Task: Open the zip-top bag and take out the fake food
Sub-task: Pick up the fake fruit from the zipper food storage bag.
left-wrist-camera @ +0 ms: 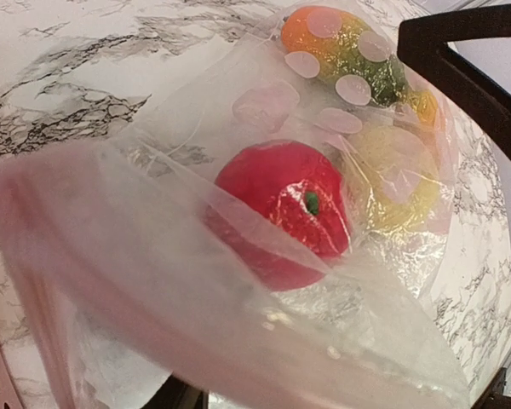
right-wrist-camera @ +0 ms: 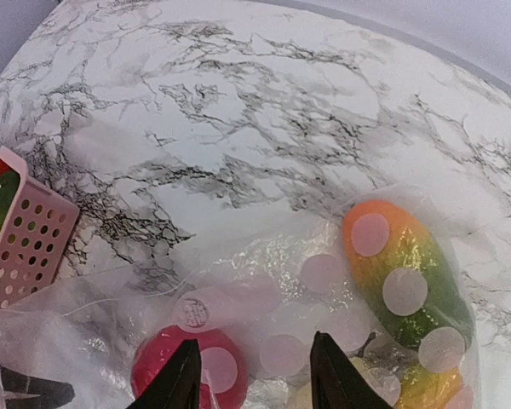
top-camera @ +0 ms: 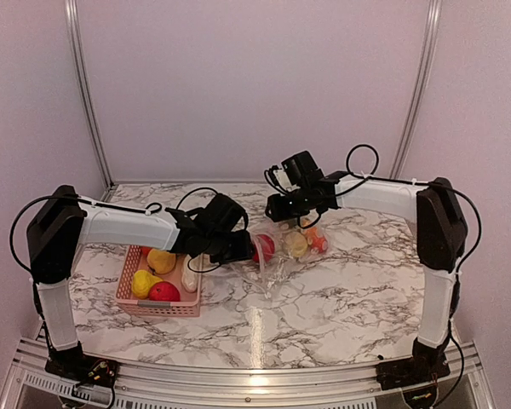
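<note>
The zip-top bag (top-camera: 279,256) lies crinkled at mid-table, and fake food shows through it: a red piece (left-wrist-camera: 281,204), a yellow piece (left-wrist-camera: 392,175) and an orange-green piece (right-wrist-camera: 404,273). My left gripper (top-camera: 238,247) is at the bag's left end. In the left wrist view the bag's film (left-wrist-camera: 153,290) hangs close across the lens and hides the jaws. My right gripper (right-wrist-camera: 254,362) hovers over the bag's far side, open. Its fingertips (right-wrist-camera: 187,362) stand apart above the bag with nothing between them.
A pink perforated basket (top-camera: 156,308) sits at the left, beside my left arm, with yellow and red fruits (top-camera: 153,274) in it. Its corner shows in the right wrist view (right-wrist-camera: 30,243). The marble tabletop (top-camera: 349,290) stretches to the right and front.
</note>
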Tool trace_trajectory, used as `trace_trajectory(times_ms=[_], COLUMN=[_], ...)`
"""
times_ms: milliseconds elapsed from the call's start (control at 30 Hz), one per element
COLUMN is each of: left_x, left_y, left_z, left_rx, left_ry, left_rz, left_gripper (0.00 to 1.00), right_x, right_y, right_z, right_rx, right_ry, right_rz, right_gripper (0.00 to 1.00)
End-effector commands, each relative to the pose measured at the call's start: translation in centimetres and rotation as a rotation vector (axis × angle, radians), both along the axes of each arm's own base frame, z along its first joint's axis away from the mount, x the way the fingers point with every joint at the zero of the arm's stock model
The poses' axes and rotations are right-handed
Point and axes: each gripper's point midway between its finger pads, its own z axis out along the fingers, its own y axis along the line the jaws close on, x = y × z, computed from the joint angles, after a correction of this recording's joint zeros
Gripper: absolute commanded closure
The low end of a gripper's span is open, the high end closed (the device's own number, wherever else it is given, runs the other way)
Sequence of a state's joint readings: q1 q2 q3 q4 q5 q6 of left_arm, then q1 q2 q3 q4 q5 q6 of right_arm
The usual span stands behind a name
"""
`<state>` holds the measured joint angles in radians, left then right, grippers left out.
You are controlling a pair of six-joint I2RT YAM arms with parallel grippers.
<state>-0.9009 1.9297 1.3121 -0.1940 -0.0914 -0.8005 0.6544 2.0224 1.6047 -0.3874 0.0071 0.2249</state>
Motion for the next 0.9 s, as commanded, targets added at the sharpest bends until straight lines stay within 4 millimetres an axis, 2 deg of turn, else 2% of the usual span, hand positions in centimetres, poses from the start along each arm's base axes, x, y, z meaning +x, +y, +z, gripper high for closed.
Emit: trace_trajectory(times_ms=[0,233,333,700,867], left_x=[0.2,0.3,0.4,1.0,1.5], left_y=[0.3,0.1,0.0,-0.9,-1.2], left_z=[0.1,0.1,0.1,-0.6,-0.8], left_rx=[0.004,0.000,-0.002,0.015,0.032], left_ry=[-0.014,-0.016,-0.018,-0.019,-0.033], left_rz=[0.003,-0.002,-0.004,-0.022,-0.020], left_gripper=[0.55,0.55,0.55,0.54,0.49], right_x=[-1.9,-2.7,-2.8,-3.4,-3.5], right_y=[0.7,1.4,1.6,0.8,0.5], right_z=[1.2,-1.5,-2.6,-5.8,-7.1], right_rx=[0.054,0.064,0.055,0.011,-0.010], right_ry=[0.024,0.079,0.101,0.137,0.152], right_rz=[0.025,0.045,0.050,0.034,0.031], right_gripper=[0.57,0.59,0.64,0.74,0.75])
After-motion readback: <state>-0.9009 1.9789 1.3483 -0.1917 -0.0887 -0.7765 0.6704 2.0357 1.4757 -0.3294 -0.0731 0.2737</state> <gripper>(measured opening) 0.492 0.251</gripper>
